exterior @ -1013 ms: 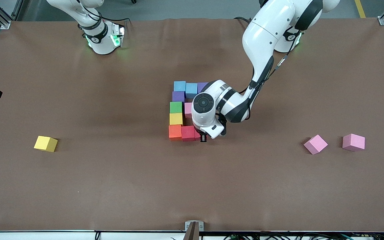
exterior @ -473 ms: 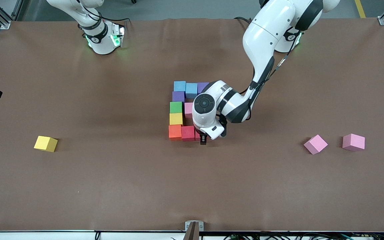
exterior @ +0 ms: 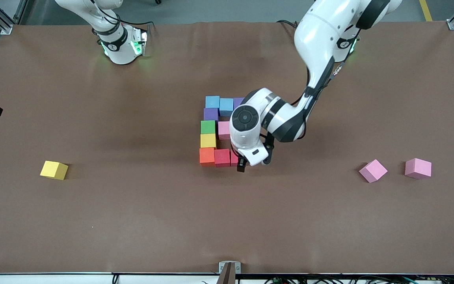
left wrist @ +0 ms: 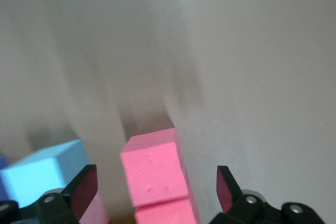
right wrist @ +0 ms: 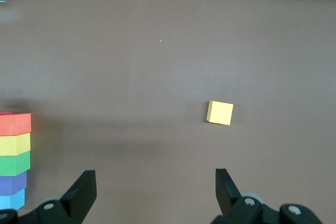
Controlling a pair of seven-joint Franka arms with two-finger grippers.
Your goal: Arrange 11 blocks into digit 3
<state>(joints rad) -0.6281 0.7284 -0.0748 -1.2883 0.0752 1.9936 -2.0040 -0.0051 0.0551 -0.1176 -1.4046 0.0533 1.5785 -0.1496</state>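
At mid-table the blocks form an E-like figure. Its column runs light blue (exterior: 212, 101), purple (exterior: 211, 114), green (exterior: 208, 127), yellow (exterior: 208, 140), orange (exterior: 207, 156). A light blue (exterior: 226, 104) and a purple block (exterior: 238, 102) make the farthest bar. A bright pink block (exterior: 224, 129) starts the middle bar, whose end is hidden under the arm. The nearest bar has two red blocks (exterior: 222, 157). My left gripper (exterior: 243, 162) hangs open over the end red block (left wrist: 152, 174), its fingers clear of it. My right gripper (right wrist: 156, 182) waits open, high over the table.
A loose yellow cube (exterior: 54, 170) lies toward the right arm's end of the table, also in the right wrist view (right wrist: 220, 113). Two paler mauve-pink cubes (exterior: 373, 170) (exterior: 418, 168) lie toward the left arm's end.
The left gripper has opened and let go of the end red block, which stays in the nearest bar. The left hand has lifted slightly. The right arm has not moved.
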